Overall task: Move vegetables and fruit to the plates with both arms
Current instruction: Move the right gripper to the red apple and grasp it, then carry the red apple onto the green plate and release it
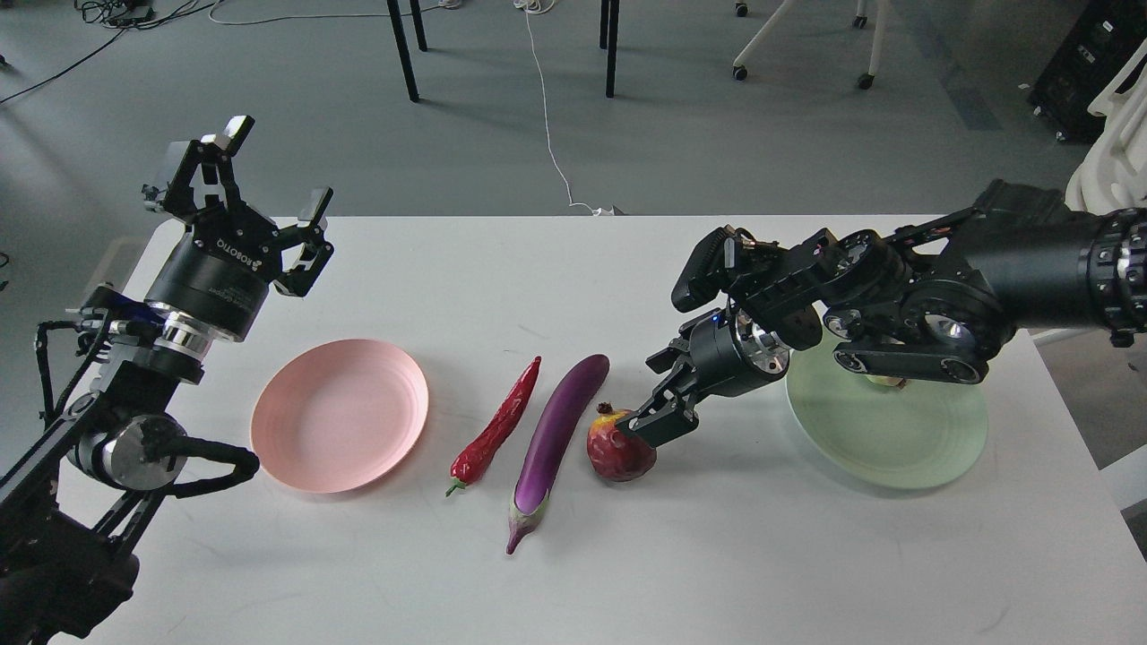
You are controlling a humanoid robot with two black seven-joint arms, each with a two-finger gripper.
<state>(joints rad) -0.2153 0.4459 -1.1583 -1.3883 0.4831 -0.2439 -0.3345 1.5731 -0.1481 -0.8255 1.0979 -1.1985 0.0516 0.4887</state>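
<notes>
The purple eggplant [556, 430] and the red chili pepper [497, 425] lie side by side on the white table [573, 564] between the plates. The dark-red pomegranate [618, 452] rests on the table just right of the eggplant. My right gripper [647, 414] reaches down-left from the right, its fingertips [638, 428] at the pomegranate's upper right side, jaws apart. The pale pink plate [340, 414] is empty. The pale green plate [887, 430] holds the yellow-green fruit [887, 381], mostly hidden by my right arm. My left gripper [273, 170] is open and empty, raised above the table's far left corner.
Chair and table legs [403, 49] and a white cable [547, 116] are on the floor beyond the table's far edge. My right forearm [905, 305] hangs over the green plate's back half.
</notes>
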